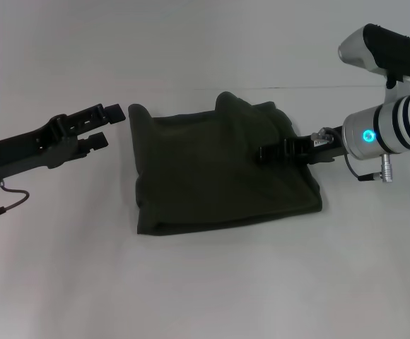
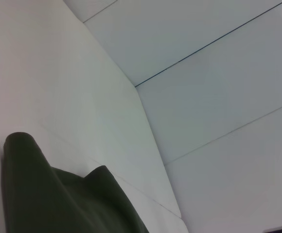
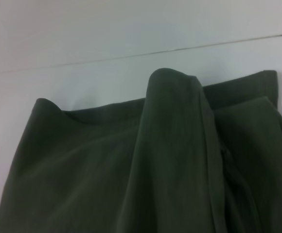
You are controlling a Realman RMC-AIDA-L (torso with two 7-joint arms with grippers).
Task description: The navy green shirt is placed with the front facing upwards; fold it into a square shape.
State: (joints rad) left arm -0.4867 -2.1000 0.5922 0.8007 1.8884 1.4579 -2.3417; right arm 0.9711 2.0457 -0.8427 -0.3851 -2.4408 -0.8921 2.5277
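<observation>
Left tool [image 1: 112, 126] gapes beside folded shirt [image 1: 219, 169] on white table [image 1: 205, 282]; right tool [image 1: 267, 152] over shirt, state unclear.

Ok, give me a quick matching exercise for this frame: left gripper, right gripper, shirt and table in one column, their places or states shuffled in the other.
Things:
1. left gripper
2. right gripper
3. navy green shirt
4. table

States:
A. white, bare surface under everything
B. folded into a rough square, two humps at its far edge
C. open, in the air beside the shirt's left far corner
D. over the shirt's right half

Pairs: 1-C, 2-D, 3-B, 4-A
</observation>
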